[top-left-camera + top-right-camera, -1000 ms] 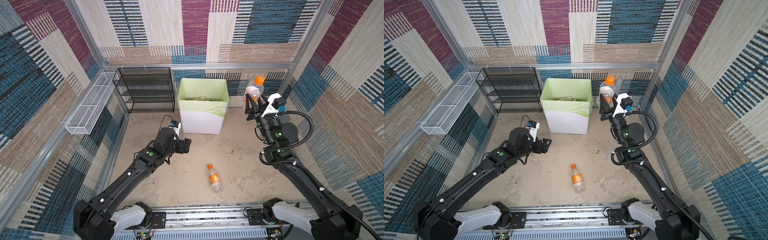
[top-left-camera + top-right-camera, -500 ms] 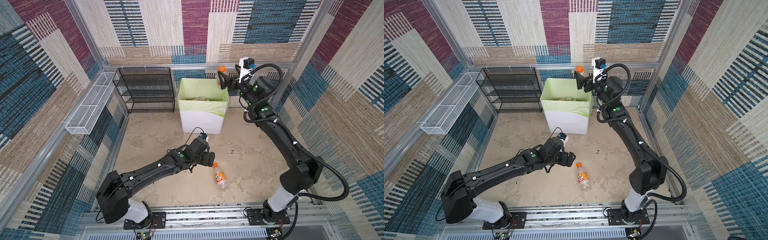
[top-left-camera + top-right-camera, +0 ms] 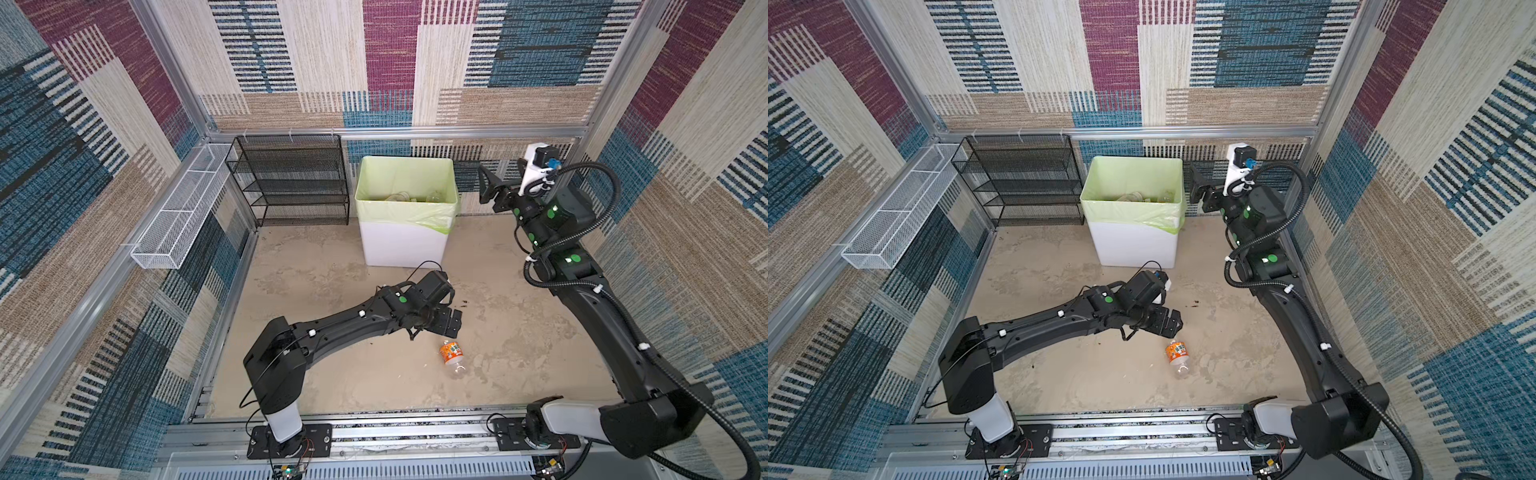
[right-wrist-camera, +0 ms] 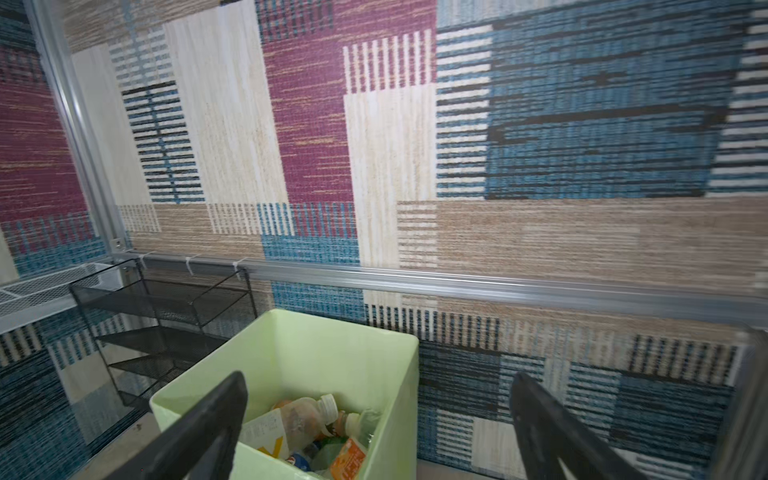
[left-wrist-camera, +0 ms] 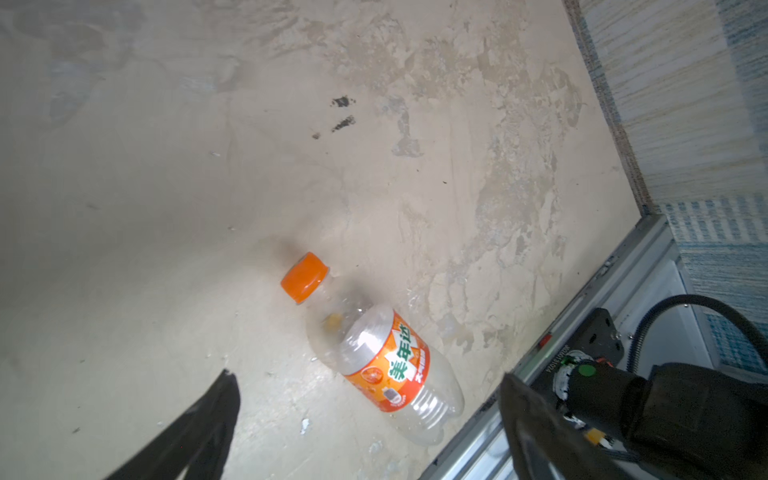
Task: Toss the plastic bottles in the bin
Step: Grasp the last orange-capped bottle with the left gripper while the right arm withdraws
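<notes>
The left arm reaches out low from its base in front of the bin, forearm stretched nearly level over the sandy surface [image 3: 316,286] and wrist bent downward; the left claw [image 3: 448,323] hangs just above the surface in front of the bin, fingers spread wide and holding nothing. One plastic bottle [image 5: 386,361], clear with an orange cap and an orange label, lies on its side in front of the bin, well apart from it; in both top views the claw covers its cap end, while the left wrist view shows the bottle lying between the two spread fingers [image 5: 216,415] with neither one touching it.

The right arm stands tall, its long link rising steeply from the base and the wrist turned sideways at the height of the bin's rim; the right claw [image 3: 484,185] points at the bin [image 3: 403,245] from just beside it, wide and empty. Inside the green-lined bin lie several bottles [image 4: 299,419], heaped together; a black mesh rack [image 3: 291,183] stands just beside the bin's other side.
</notes>
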Motion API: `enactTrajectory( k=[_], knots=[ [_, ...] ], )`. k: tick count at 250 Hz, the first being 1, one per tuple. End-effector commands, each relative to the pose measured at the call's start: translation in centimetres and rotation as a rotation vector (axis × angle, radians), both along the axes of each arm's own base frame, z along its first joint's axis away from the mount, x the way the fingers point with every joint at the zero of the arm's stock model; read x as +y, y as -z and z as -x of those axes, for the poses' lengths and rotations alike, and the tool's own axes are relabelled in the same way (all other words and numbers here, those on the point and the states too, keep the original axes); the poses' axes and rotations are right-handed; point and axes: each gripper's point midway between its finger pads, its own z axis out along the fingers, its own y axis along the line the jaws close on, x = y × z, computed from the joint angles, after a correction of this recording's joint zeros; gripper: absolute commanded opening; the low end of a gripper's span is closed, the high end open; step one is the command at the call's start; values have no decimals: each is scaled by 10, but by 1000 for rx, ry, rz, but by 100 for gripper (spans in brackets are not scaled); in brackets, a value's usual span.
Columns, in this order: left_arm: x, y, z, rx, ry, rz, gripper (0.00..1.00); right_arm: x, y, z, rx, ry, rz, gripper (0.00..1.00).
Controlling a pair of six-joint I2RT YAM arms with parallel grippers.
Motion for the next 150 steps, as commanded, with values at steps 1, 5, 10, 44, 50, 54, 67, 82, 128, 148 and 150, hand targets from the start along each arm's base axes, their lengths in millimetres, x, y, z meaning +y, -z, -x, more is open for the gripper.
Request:
enactTrajectory(
  k=[1, 5, 10, 44, 50, 54, 67, 82, 128, 148, 150],
  knots=[
    [0, 21, 22, 129, 60, -84, 98, -38, 15, 13, 28, 112, -68, 99],
    [-2, 24, 24, 138, 66, -90, 97, -43, 18, 16, 35, 123, -72, 99],
    [-3, 27, 26, 151, 71, -96, 97, -50, 23, 18, 45, 138, -79, 99],
    [-15, 42, 46, 236, 107, -108, 98, -83, 53, 33, 95, 204, -115, 99],
    [-17, 43, 50, 245, 117, -112, 98, -86, 56, 34, 97, 210, -123, 99],
    [-18, 44, 52, 248, 124, -119, 98, -88, 59, 35, 100, 212, -128, 99],
    [-20, 49, 59, 261, 149, -145, 98, -91, 64, 37, 99, 213, -144, 99],
    [-21, 61, 67, 299, 168, -169, 98, -91, 70, 37, 100, 199, -161, 99],
    [-23, 90, 66, 339, 180, -216, 94, -87, 88, 30, 120, 164, -187, 99],
    [-23, 98, 56, 342, 160, -217, 92, -87, 93, 30, 128, 163, -186, 99],
    [-23, 99, 55, 340, 159, -217, 92, -87, 93, 30, 128, 162, -186, 99]
  ],
)
